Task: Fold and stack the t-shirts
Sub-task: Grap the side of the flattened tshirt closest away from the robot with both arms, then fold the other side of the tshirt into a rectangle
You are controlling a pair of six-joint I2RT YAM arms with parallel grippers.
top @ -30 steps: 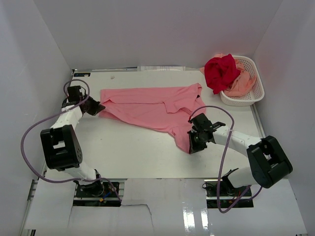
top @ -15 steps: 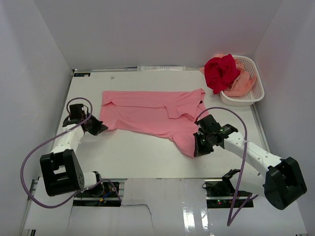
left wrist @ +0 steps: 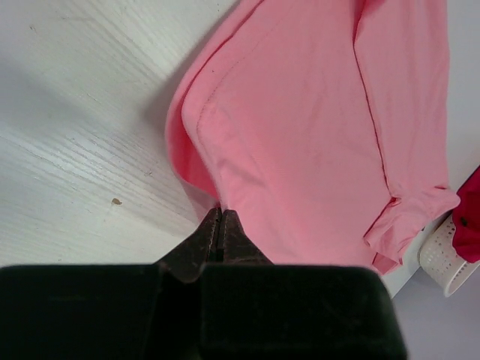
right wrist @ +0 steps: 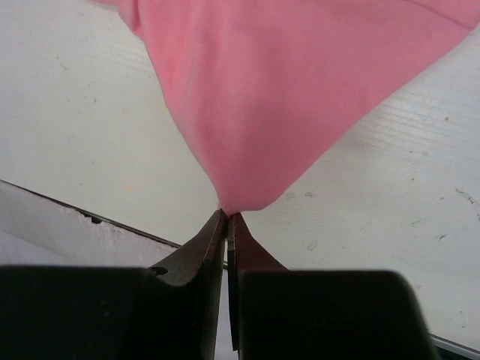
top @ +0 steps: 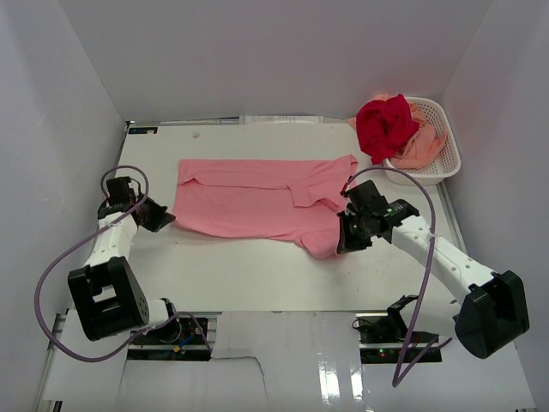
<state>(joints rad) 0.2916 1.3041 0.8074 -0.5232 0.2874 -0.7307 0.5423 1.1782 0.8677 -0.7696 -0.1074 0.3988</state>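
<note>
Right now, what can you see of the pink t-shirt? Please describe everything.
The pink t-shirt is plain soft cloth, spread mostly flat across the middle of the white table, with a sleeve folded over it near its right end. The left hand pinches its near left corner. The right hand pinches its near right corner, which tapers to a point. Both hands are shut on it.

White wood-grain tabletop (top: pixel 249 266) under the left pincer (top: pixel 169 218); plain white walls (top: pixel 274 60) beyond and at both sides. Even, soft light.
</note>
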